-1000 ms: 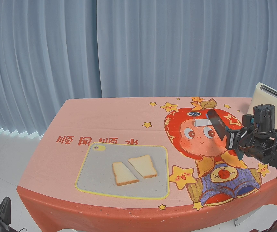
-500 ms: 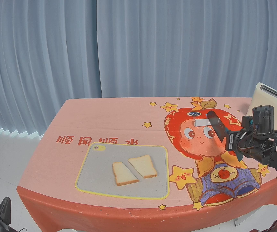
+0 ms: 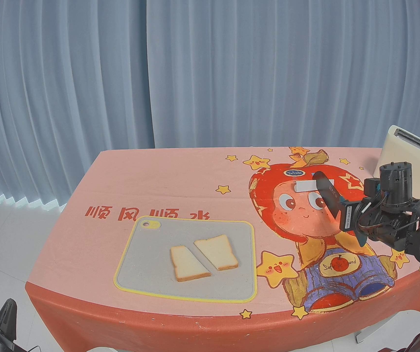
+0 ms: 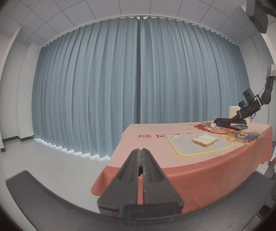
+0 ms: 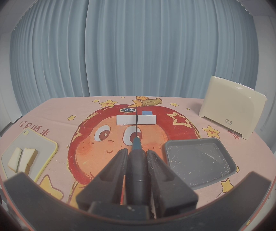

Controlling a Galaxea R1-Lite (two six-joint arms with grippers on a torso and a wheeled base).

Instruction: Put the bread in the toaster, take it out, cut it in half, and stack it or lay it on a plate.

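The left hand (image 4: 140, 152) hangs low off the left side of the desk (image 3: 171, 182), its fingers clenched on nothing. On the desk's near left lies a grey cutting board (image 3: 139, 265) with a yellow rim. The bread sits on it, cut into two halves: the left half (image 3: 189, 264) and the right half (image 3: 216, 252) lie just beside each other, a narrow slanted gap between them. Farther right, a small white block (image 3: 307, 186) rests on the cartoon face printed on the cloth. The knife (image 3: 328, 191) is raised above that face, its blade aimed towards the block. The right hand (image 5: 137, 153) is grasping the knife by its dark handle. Beside it lies a dark grey tray (image 5: 195, 161), and the cream toaster (image 3: 410, 155) stands at the far right.
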